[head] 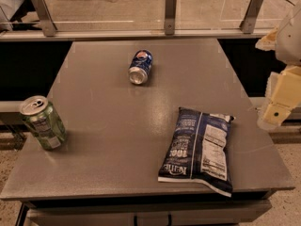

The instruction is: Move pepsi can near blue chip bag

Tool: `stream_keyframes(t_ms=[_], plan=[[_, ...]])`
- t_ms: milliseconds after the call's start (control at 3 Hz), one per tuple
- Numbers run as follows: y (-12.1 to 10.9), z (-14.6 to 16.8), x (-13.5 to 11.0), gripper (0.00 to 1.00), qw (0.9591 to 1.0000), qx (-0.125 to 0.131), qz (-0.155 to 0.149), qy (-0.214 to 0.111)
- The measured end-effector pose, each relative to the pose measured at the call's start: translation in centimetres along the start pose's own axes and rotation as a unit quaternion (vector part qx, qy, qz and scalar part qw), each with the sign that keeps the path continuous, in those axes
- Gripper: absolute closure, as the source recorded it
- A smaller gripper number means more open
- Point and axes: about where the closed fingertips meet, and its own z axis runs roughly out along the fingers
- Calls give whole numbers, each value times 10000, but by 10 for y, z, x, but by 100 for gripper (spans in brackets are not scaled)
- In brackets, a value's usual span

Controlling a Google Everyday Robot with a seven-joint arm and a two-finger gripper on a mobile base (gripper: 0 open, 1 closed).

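Note:
The pepsi can (140,66) is dark blue with a silver end. It lies on its side at the far middle of the grey table (113,126), its end facing the camera. The blue chip bag (200,147) lies flat at the front right of the table, with its white label panel up. The can and the bag are well apart. My gripper (276,113) hangs at the right edge of the view, beyond the table's right side, above the bag's level and away from both things. It holds nothing that I can see.
A green can (42,122) stands upright at the table's left edge. A glass barrier with metal posts (170,13) runs along the far side. The table's front edge is near the bottom of the view.

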Motion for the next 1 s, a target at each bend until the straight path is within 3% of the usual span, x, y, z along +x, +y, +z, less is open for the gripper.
stream_keyframes(t_ms=[333,667,1000], plan=[[0,0,0,0,10000,1,0,-1],[-21,20,-13,0,9999,41,47,-86],[-65,54,-45,0,9993,78,37,-364]])
